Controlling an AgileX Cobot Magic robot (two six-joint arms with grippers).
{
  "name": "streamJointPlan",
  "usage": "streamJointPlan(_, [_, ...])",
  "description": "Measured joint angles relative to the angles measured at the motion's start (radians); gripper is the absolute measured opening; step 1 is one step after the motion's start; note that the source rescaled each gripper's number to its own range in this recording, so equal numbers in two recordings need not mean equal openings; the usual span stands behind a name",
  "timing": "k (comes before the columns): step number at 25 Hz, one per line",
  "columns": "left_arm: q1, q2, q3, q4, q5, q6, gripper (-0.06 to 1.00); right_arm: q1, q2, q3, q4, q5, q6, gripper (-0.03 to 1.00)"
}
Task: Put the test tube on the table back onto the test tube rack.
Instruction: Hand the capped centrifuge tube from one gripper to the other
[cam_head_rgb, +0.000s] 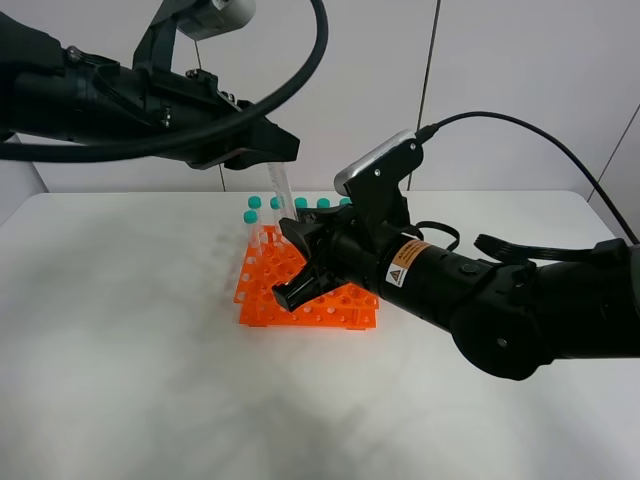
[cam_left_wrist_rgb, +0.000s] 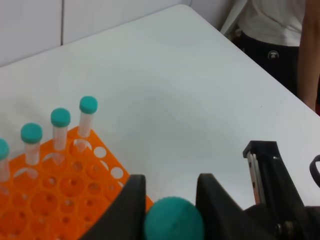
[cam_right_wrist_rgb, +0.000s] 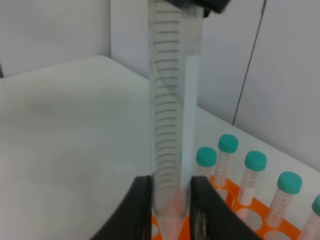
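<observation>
The test tube (cam_head_rgb: 281, 195) hangs upright over the back-left part of the orange test tube rack (cam_head_rgb: 262, 300). My left gripper (cam_head_rgb: 273, 160) is shut on its teal cap (cam_left_wrist_rgb: 173, 220), seen between the fingers in the left wrist view (cam_left_wrist_rgb: 171, 187). My right gripper (cam_head_rgb: 291, 262) reaches in from the right. Its fingers close on the tube's lower, tapered end (cam_right_wrist_rgb: 170, 125) in the right wrist view (cam_right_wrist_rgb: 170, 185). The rack also shows below in both wrist views (cam_left_wrist_rgb: 50, 195) (cam_right_wrist_rgb: 232, 196).
Several identical capped tubes (cam_head_rgb: 300, 204) (cam_left_wrist_rgb: 60, 117) (cam_right_wrist_rgb: 256, 161) stand in the rack's back and left rows. The white table (cam_head_rgb: 120, 350) spreads wide around the rack. A person (cam_left_wrist_rgb: 275, 30) stands past the table's right edge. Wall panels rise behind.
</observation>
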Motion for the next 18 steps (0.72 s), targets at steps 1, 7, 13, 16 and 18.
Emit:
streamJointPlan(1, [0.0, 0.0, 0.0, -0.006, 0.0, 0.011, 0.0, 0.0, 0.0, 0.0, 0.0, -0.001, 0.0, 0.0])
streamJointPlan(7, [0.0, 0.002, 0.0, -0.012, 0.002, 0.027, 0.0, 0.0, 0.0, 0.0, 0.001, -0.004, 0.0, 0.0])
streamJointPlan(13, [0.0, 0.003, 0.0, -0.015, 0.002, 0.028, 0.0, 0.0, 0.0, 0.0, 0.004, -0.004, -0.016, 0.0])
streamJointPlan(16, [0.0, 0.003, 0.0, -0.016, 0.004, 0.029, 0.0, -0.001, 0.0, 0.0, 0.004, -0.003, -0.025, 0.04])
streamJointPlan(18, [-0.001, 0.003, 0.0, -0.035, 0.023, 0.029, 0.0, -0.001, 0.0, 0.0, -0.002, 0.003, -0.028, 0.11])
